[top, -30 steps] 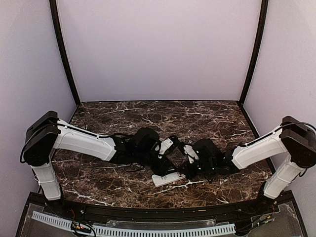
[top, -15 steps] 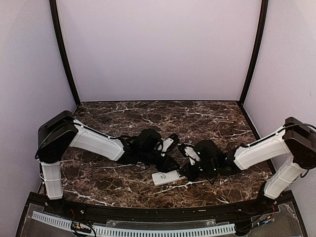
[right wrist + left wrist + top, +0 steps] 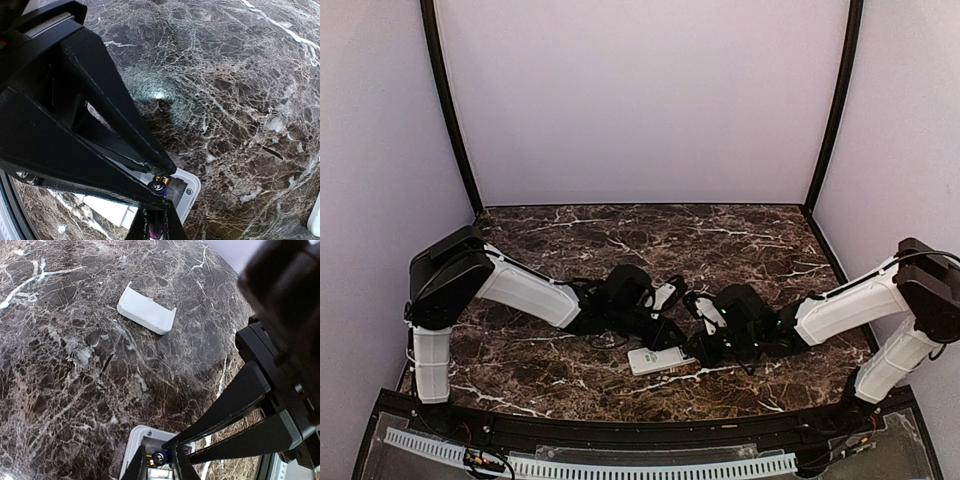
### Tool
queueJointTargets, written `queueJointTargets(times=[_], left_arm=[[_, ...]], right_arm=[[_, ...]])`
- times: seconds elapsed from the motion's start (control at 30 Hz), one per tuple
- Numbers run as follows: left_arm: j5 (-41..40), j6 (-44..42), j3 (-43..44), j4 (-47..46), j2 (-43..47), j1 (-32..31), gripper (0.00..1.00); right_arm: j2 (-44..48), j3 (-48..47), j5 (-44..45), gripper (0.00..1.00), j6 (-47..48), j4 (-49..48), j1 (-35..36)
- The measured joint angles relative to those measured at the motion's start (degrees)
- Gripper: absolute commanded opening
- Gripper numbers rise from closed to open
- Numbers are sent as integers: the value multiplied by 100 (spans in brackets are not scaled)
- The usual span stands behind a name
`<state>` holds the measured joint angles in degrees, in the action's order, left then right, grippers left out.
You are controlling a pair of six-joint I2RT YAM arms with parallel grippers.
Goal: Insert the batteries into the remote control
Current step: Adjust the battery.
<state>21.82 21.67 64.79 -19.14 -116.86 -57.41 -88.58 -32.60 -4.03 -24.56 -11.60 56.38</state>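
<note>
Battery (image 3: 160, 457), slim dark blue, pinched by right jaws over white remote control (image 3: 132, 447); left jaws closing.

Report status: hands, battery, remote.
Right hand shut; left hand nearly closed, grip unclear. One battery at remote control, bay open. Loose cover lies apart, nothing blocking.

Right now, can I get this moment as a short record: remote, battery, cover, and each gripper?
remote: flat on the table, battery bay open
cover: off, lying on the table apart from the remote
battery: over the open bay, where both grippers' tips meet
right gripper: shut on the battery
left gripper: fingertips either side of the battery; grip unclear
</note>
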Motion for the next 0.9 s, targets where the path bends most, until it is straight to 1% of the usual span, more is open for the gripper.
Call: queueJointTargets(times=[0.37, 0.8, 0.9], left_arm=[[214, -31, 48, -81, -52, 4, 8], [391, -92, 186, -192, -225, 33, 4], [428, -92, 186, -205, -229, 42, 0]], right_arm=[[76, 90, 33, 0, -46, -24, 11], [79, 90, 66, 0, -48, -13, 28], [81, 90, 98, 0, -66, -9, 28]])
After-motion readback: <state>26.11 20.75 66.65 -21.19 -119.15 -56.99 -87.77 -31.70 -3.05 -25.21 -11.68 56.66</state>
